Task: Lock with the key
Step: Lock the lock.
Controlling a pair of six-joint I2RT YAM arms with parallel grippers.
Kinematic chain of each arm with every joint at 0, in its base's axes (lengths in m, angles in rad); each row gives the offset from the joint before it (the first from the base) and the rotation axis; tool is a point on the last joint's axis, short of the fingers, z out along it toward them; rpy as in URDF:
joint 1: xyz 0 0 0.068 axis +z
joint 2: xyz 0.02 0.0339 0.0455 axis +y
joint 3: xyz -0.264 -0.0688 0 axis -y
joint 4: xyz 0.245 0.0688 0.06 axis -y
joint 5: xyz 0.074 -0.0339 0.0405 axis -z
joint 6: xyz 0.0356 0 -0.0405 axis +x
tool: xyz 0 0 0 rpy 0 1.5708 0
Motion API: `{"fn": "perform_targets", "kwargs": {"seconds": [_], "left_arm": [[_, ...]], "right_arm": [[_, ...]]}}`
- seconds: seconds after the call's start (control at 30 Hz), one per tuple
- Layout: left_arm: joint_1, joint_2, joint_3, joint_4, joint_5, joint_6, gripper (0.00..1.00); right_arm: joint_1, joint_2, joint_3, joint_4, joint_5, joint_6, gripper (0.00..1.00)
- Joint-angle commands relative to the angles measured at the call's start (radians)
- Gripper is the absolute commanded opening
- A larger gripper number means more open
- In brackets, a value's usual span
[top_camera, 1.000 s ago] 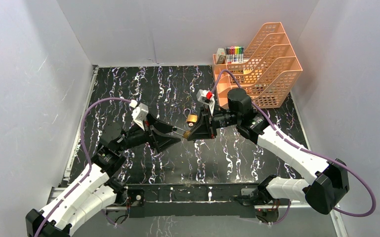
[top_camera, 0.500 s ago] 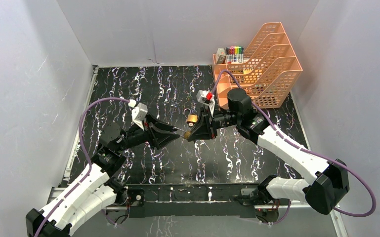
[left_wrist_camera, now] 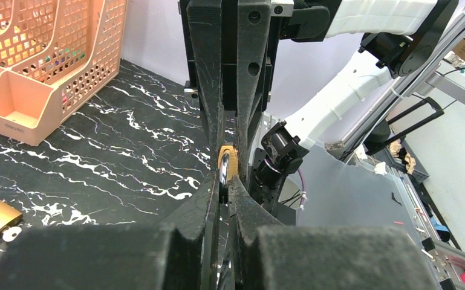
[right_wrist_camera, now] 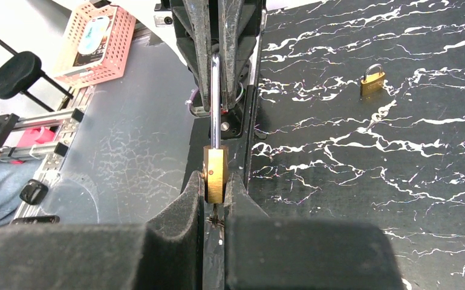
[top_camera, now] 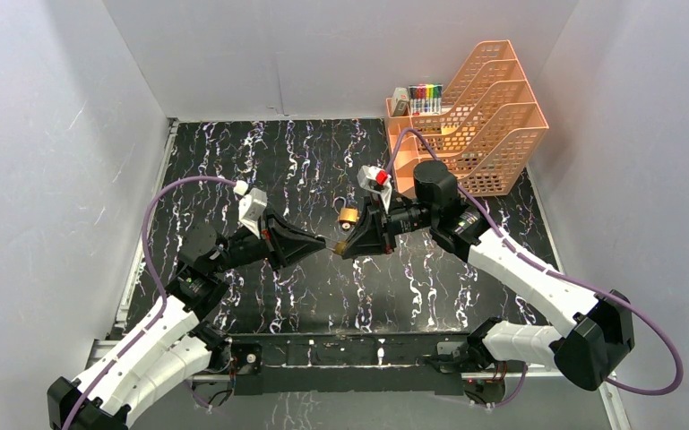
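- Top view, left of centre: the left end effector [top_camera: 319, 242] is pressed together on the shackle end of the padlock [top_camera: 333, 244], which is held between the two arms at mid-frame.
- There the padlock's long axis runs left to right, with the shackle pointing left and the brass body to the right.
- Just right of it, the right end effector [top_camera: 346, 244] pinches the brass body.
- A second padlock [top_camera: 349, 215] lies on the bench [top_camera: 260, 161] just above the pair, and an orange file rack [top_camera: 475, 116] stands upper right.
- Only the right wrist view shows the steel shackle [right_wrist_camera: 216, 109] at full length, running up the frame from the body into the opposite fingers.
- The left wrist view shows the body nearly end-on, with the shackle foreshortened.
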Motion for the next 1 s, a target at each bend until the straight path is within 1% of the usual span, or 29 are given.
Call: {"fn": "perform_targets", "kwargs": {"seconds": [0.0,0.03,0.07,0.13,0.23,0.27,0.43,0.47,0.53,0.63,0.7,0.73,0.83,0.97], "left_arm": [[-0.003,-0.008,0.026,0.065,0.040,0.018,0.00],[-0.003,-0.013,0.024,0.060,0.031,0.019,0.00],[-0.003,-0.018,0.022,0.049,0.010,0.020,0.00],[-0.003,-0.034,0.021,-0.001,-0.067,0.031,0.00],[-0.003,-0.063,0.020,-0.100,-0.229,0.046,0.00],[-0.003,-0.072,0.018,-0.128,-0.280,0.047,0.00],[-0.003,-0.112,-0.004,-0.204,-0.492,0.028,0.00],[-0.003,-0.116,-0.009,-0.219,-0.534,0.024,0.00],[-0.003,-0.121,-0.020,-0.271,-0.628,0.018,0.00],[-0.003,-0.117,-0.026,-0.357,-0.844,-0.009,0.00],[-0.003,-0.110,-0.033,-0.399,-0.942,-0.027,0.00],[-0.003,-0.106,-0.036,-0.411,-0.965,-0.039,0.00],[-0.003,-0.090,-0.040,-0.395,-0.926,-0.048,0.00],[-0.003,-0.074,-0.056,-0.290,-0.760,-0.041,0.00]], "right_arm": [[-0.006,-0.018,0.010,0.023,0.000,0.009,0.00],[-0.008,-0.018,0.013,-0.002,0.004,0.006,0.00],[-0.008,-0.019,0.015,-0.009,0.011,0.003,0.13],[-0.010,-0.028,0.017,-0.016,0.045,0.001,0.44],[-0.019,-0.052,0.012,-0.028,0.127,0.000,0.92],[-0.022,-0.061,0.011,-0.035,0.166,-0.001,0.97],[-0.043,-0.129,-0.030,-0.053,0.439,0.014,0.98],[-0.046,-0.143,-0.041,-0.051,0.473,0.016,0.99],[-0.050,-0.166,-0.060,-0.051,0.511,0.023,0.98],[-0.050,-0.187,-0.087,-0.054,0.534,0.034,0.99],[-0.051,-0.198,-0.110,-0.055,0.543,0.039,0.98],[-0.051,-0.203,-0.123,-0.054,0.548,0.042,0.99],[-0.050,-0.207,-0.163,-0.025,0.557,0.068,0.98],[-0.045,-0.178,-0.215,0.072,0.478,0.100,0.98]]}}
